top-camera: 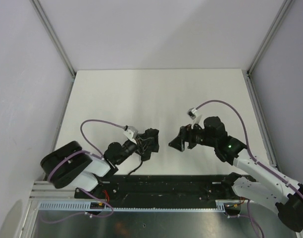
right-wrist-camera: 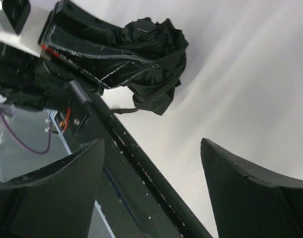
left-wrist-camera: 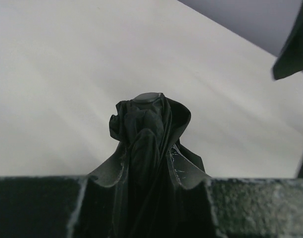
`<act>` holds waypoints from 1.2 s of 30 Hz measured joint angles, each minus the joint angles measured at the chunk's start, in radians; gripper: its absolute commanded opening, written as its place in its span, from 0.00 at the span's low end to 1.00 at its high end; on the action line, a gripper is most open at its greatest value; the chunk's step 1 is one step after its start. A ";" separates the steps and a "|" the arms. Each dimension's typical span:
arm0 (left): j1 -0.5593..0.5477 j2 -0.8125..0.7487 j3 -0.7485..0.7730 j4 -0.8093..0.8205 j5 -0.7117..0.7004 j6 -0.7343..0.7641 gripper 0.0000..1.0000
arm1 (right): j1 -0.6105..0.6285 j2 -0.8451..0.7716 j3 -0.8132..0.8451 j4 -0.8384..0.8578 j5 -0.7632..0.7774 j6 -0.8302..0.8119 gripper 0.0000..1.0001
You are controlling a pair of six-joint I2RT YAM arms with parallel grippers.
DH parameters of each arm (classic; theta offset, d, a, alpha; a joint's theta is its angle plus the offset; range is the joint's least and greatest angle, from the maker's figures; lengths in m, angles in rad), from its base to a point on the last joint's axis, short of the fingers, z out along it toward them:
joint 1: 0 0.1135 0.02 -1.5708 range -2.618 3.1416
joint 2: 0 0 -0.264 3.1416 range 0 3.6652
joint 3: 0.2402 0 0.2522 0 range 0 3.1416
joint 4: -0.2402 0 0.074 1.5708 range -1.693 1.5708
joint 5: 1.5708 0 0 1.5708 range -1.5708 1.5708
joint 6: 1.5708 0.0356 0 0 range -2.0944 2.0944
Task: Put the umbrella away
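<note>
The umbrella (top-camera: 151,140) is a crumpled bundle of black fabric held just above the white table. My left gripper (top-camera: 143,144) is shut on it. In the left wrist view the umbrella (left-wrist-camera: 147,130) rises between the fingers (left-wrist-camera: 108,171) of the left gripper (left-wrist-camera: 149,174), its round cap on top. A short way to the right, my right gripper (top-camera: 175,143) faces it, open and apart from it. In the right wrist view the umbrella (right-wrist-camera: 155,53) and its thin strap (right-wrist-camera: 123,110) sit upper left, beyond the empty right gripper (right-wrist-camera: 151,145).
A black mounting rail (top-camera: 166,184) runs along the near table edge, below both grippers. Grey walls with metal posts (top-camera: 53,37) close in the white table (top-camera: 156,94) at the left, right and back.
</note>
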State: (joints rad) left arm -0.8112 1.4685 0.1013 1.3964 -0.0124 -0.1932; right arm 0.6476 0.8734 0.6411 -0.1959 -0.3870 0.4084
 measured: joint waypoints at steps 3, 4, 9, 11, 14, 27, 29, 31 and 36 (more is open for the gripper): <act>0.011 -0.099 -0.018 -0.080 0.053 -0.120 0.00 | 0.057 0.034 -0.006 0.041 -0.023 0.002 0.90; 0.017 -0.134 -0.017 -0.100 0.078 -0.170 0.00 | 0.073 0.042 -0.006 0.057 -0.025 0.005 0.90; 0.035 -0.263 0.017 -0.119 0.193 -0.402 0.00 | 0.127 0.068 -0.006 0.184 -0.025 0.055 0.91; 0.036 -0.288 0.032 -0.118 0.229 -0.484 0.00 | 0.129 0.079 -0.006 0.235 -0.025 0.077 0.89; 0.038 -0.308 0.043 -0.121 0.274 -0.579 0.00 | 0.132 0.102 -0.006 0.294 -0.026 0.106 0.80; 0.061 -0.372 0.089 -0.138 0.344 -0.722 0.86 | 0.170 0.184 -0.012 0.537 -0.115 0.240 0.05; 0.079 -0.377 0.100 -0.134 0.330 -0.753 0.96 | 0.173 0.177 -0.016 0.550 -0.117 0.244 0.01; 0.092 -0.393 0.122 -0.123 0.338 -0.778 0.99 | 0.175 0.177 -0.023 0.546 -0.124 0.247 0.00; 0.161 -0.452 0.188 -0.126 0.383 -0.793 0.99 | 0.136 0.167 -0.032 0.535 -0.142 0.259 0.00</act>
State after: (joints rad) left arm -0.6506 1.0164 0.2890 1.2705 0.3710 -0.9867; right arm 0.7834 1.0409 0.6086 0.3393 -0.5285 0.6670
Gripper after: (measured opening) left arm 0.991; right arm 0.076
